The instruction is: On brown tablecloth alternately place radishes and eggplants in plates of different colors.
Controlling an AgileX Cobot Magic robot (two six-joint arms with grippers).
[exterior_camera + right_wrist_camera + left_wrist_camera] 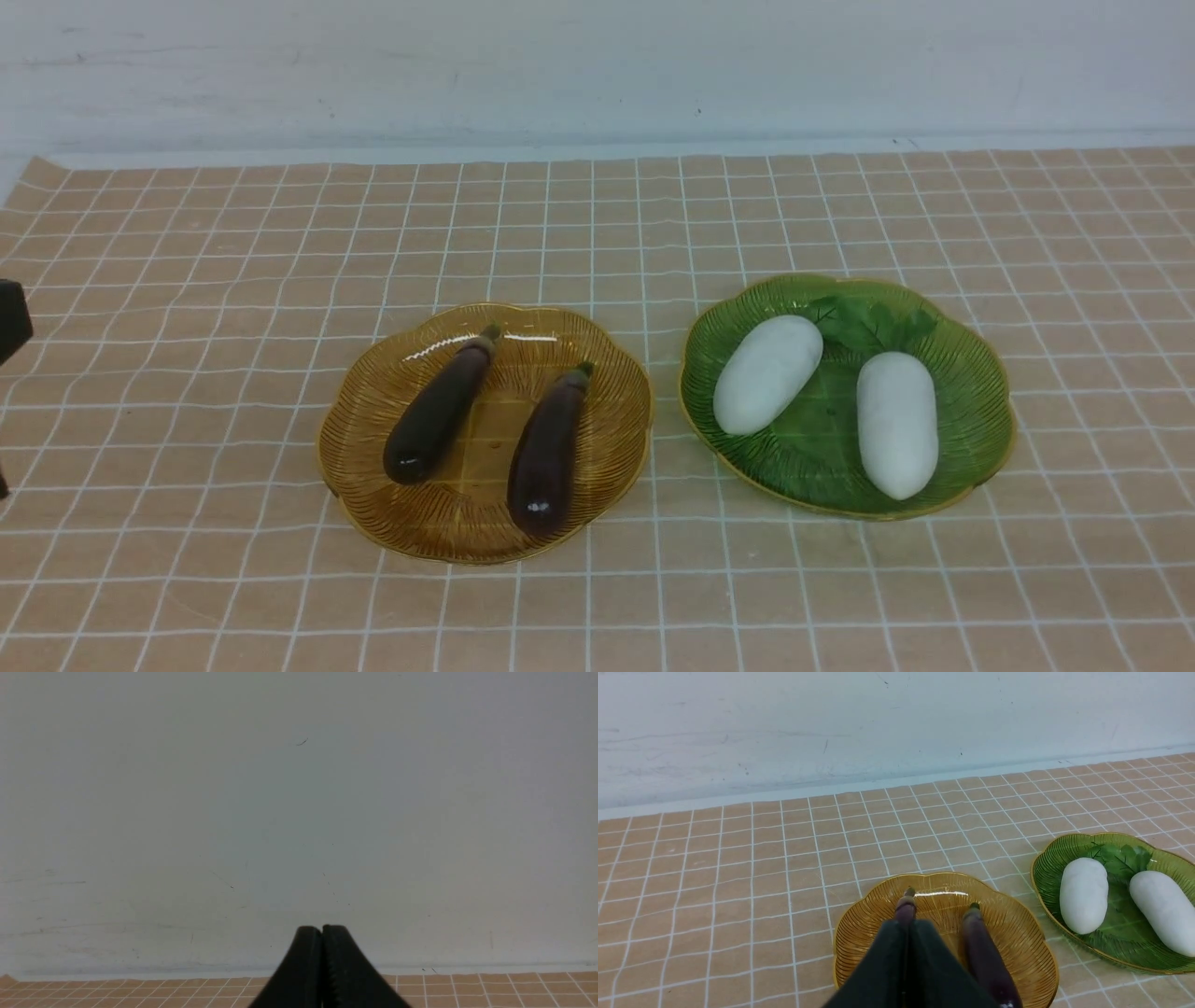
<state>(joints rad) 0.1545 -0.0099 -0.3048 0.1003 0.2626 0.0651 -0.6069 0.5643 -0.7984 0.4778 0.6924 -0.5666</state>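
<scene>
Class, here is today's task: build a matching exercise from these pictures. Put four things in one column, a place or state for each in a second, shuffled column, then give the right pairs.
Column A
1. amber plate
2. green plate
3. right gripper
4. brown tablecloth

Column B
a. holds two radishes
b. shut, pointing toward the wall
c. lies under both plates
d. holds two eggplants

Pairs: 1-d, 2-a, 3-b, 4-c

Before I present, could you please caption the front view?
Two eggplants in the amber plate, two radishes in the green plate, on brown tablecloth.
</scene>
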